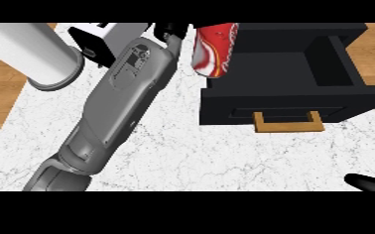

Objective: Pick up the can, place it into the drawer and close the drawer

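a white cylinder (40,54) stands at the far left of the marble bench (176,148). my left forearm (117,99) slants up past it, and my left hand (173,29) at the top is curled against the red can (215,49), gripping it. the can hangs tilted over the left wall of the open black drawer (293,67). the drawer's wooden handle (288,123) faces me. my right hand (360,181) barely shows at the lower right; whether it is open or closed i cannot tell.

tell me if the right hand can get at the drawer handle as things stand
Probably yes. Only a tip of the right hand shows, lower right, and the counter between it and the drawer handle is bare; the left arm and can are off to the left.
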